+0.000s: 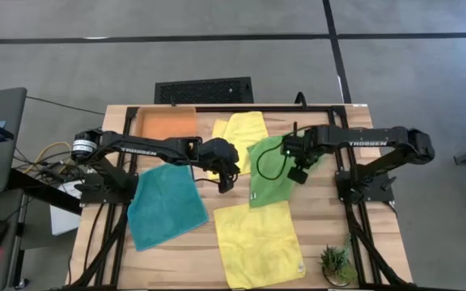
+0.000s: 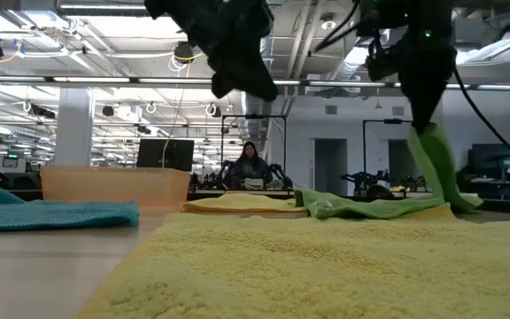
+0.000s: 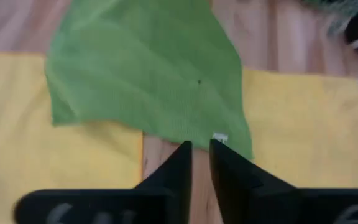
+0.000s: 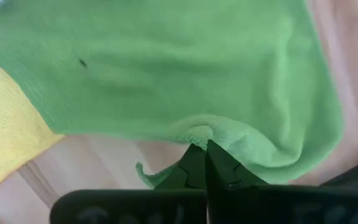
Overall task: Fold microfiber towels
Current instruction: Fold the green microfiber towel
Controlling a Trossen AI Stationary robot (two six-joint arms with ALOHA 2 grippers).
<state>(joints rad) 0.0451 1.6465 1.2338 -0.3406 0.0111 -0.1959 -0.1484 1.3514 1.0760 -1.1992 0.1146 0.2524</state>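
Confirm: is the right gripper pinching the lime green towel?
Yes. In the right wrist view the right gripper is closed on a fold of the lime green towel, and the low view shows that cloth hanging from it.

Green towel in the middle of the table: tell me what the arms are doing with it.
The right gripper is shut on an edge of the lime green towel and holds that edge lifted off the table; the rest drapes down over the yellow towels. The left gripper hovers well above the towel's opposite corner, fingers slightly apart, gripping nothing. The teal towel lies flat, unfolded, on the left.
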